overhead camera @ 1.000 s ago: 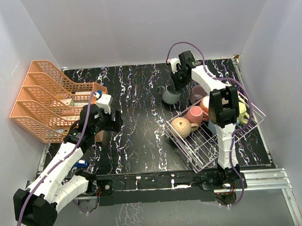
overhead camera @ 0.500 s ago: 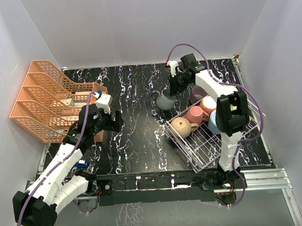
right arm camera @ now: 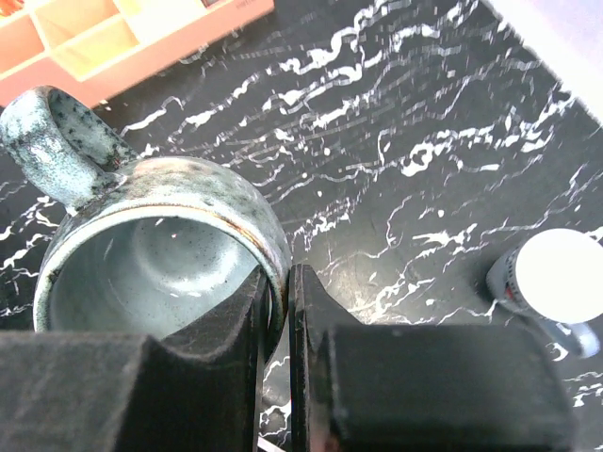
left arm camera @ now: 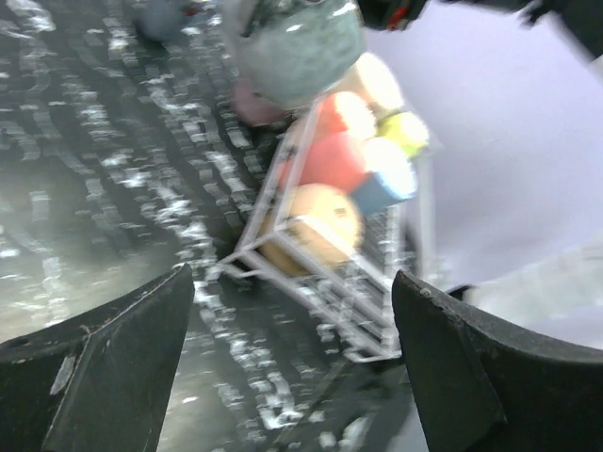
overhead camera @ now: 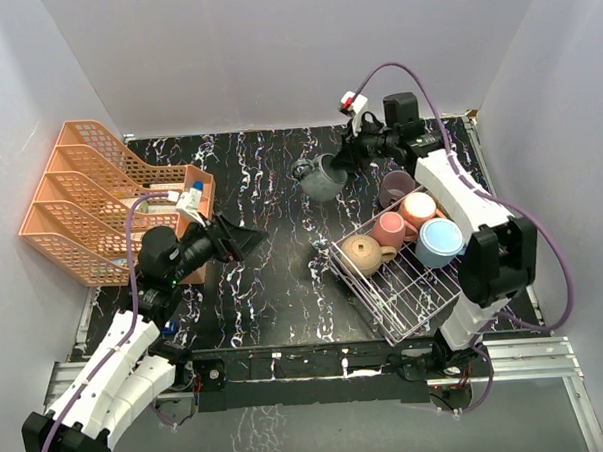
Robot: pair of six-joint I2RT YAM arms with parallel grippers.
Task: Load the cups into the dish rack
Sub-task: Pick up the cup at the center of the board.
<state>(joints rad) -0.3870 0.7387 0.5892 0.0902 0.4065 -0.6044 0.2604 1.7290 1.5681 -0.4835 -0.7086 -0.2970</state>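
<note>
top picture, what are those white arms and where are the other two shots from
Two robot arms are bolted to the near edge of a table. The top picture looks down from above and behind them. The other two come from a camera on each wrist; the dark shapes at the bottom are that arm's jaws. On it stand a white wire dish rack holding a tan mug, a pink mug, a peach mug and a blue mug, a mauve mug behind it, and an orange organizer. The right arm's jaws are shut on the rim of a grey-teal mug, held above the table. The left arm's jaws are open, holding nothing.
</note>
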